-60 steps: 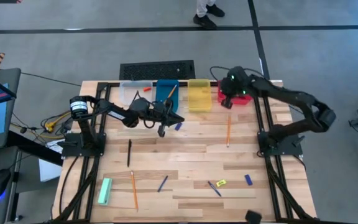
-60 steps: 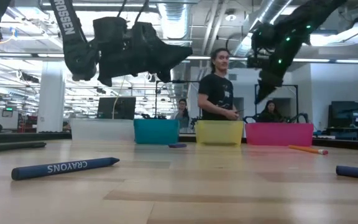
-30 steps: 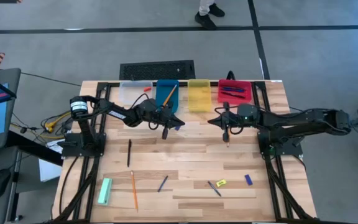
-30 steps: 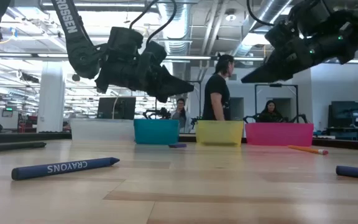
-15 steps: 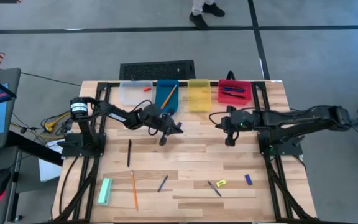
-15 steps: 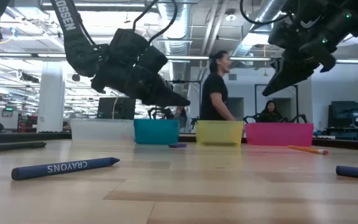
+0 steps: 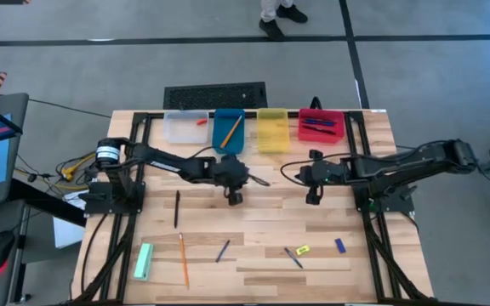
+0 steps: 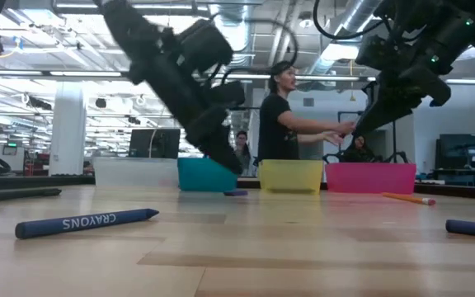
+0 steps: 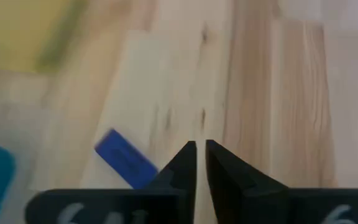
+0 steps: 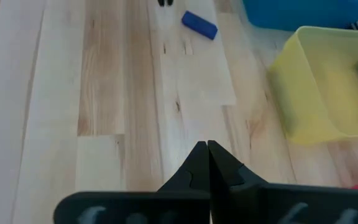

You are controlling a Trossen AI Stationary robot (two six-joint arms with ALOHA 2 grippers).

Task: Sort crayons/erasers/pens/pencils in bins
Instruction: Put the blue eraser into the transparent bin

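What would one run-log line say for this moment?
left gripper: empty, beside blue eraser | right gripper: shut, empty, over table | red bin: pens inside
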